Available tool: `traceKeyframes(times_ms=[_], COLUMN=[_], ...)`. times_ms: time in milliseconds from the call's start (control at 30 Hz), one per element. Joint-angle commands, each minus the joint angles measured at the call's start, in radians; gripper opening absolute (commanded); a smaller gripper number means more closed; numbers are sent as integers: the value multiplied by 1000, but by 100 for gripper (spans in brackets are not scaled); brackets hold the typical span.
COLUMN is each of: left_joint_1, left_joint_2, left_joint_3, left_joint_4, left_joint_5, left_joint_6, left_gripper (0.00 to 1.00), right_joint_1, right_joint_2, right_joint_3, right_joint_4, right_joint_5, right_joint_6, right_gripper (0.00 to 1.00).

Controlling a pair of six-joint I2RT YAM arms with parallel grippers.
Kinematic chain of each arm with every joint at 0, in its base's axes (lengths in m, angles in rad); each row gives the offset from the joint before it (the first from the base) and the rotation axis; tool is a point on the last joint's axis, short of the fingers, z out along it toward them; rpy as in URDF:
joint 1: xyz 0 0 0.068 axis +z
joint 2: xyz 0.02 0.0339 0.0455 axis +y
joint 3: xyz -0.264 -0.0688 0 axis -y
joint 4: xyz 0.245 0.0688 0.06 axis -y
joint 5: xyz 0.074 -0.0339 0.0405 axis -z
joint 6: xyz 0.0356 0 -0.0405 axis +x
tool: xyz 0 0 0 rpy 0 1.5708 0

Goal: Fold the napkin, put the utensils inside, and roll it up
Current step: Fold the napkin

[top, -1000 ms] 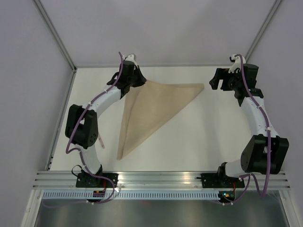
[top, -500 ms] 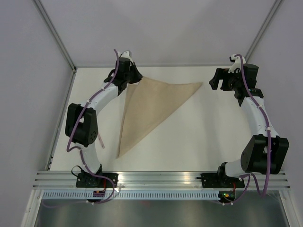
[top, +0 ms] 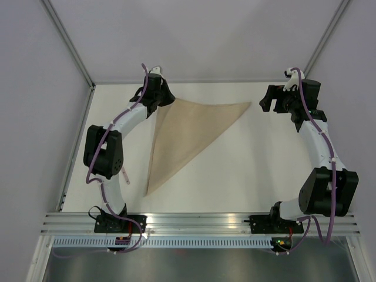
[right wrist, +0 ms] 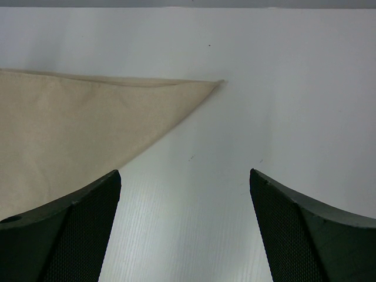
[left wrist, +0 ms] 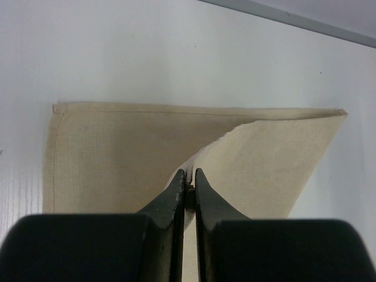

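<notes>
pinching a raised fold of the napkin (left wrist: pixel 117 147): left gripper (left wrist: pixel 187 178) jaws are clamped together on the cloth edge at the napkin's far-left corner. right gripper (right wrist: pixel 183 174) is hanging wide apart, gripping nothing, just beside the napkin's far-right tip. napkin is lying as a folded triangle on the table (top: pixel 252 170), long point toward the near edge. reading this as the fold step finishing. next move is calling for laying that corner flat, letting go, then fetching the utensils (top: pixel 126 175). only the top view is showing a slim pale sliver by the left arm, likely one of them, too small to be sure. wrist views are showing the pinch and the open gap instead.
</notes>
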Motion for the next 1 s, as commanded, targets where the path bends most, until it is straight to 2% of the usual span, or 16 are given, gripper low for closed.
traceKeyframes(times_ms=[0, 967], left_joint_1=[7, 38], left_joint_2=[2, 5], left_joint_3=[48, 70], left_joint_4=[8, -18], left_joint_5=[18, -2], left_joint_6=[-12, 3], left_gripper=[2, 2], right_joint_1=[-6, -4], right_joint_2=[4, 12], right_joint_3=[36, 36], right_joint_4=[-1, -5], right_joint_5=[-12, -15], right_joint_6=[-2, -7], right_gripper=[95, 95])
